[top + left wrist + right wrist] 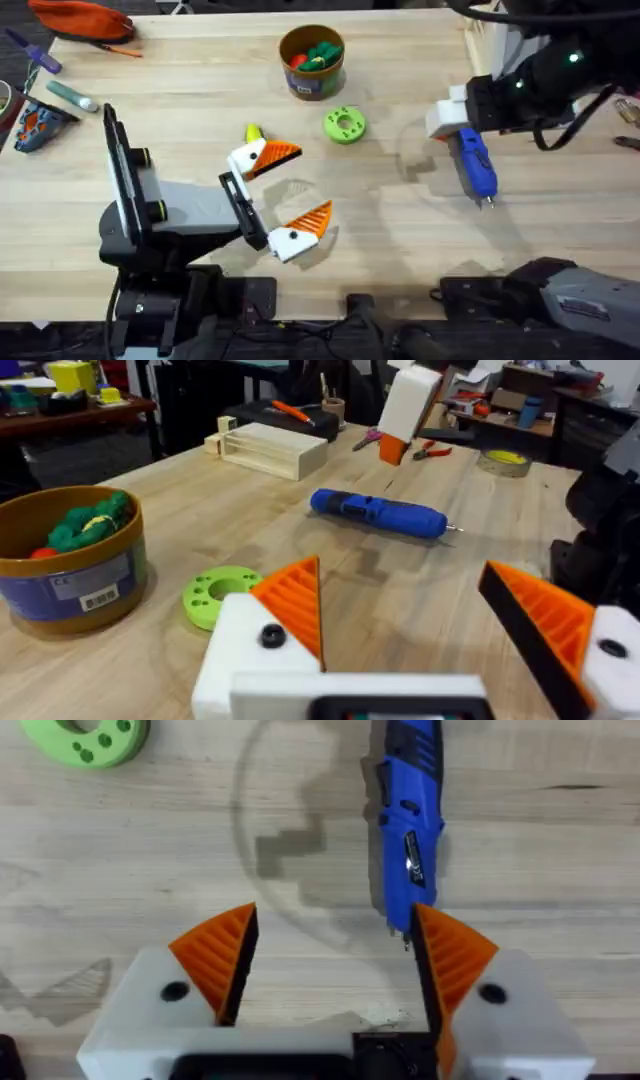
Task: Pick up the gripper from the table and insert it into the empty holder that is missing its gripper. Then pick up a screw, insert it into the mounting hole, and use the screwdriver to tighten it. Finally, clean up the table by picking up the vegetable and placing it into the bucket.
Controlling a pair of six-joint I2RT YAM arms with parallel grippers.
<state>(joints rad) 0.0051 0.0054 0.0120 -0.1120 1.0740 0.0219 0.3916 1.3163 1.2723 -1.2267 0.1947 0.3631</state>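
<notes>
Both grippers wide open, holding nothing.
Right gripper (330, 955) just beside screwdriver (475, 165); left gripper (290, 190) near vegetable (254, 133); bucket (312, 80) farther back.

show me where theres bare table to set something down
Bare wood runs between the green ring and the blue screwdriver, and on toward the near edge below them. The far right strip past the bucket is bare too. It is crowded around the left pincer, with the yellow vegetable beside it.
</notes>
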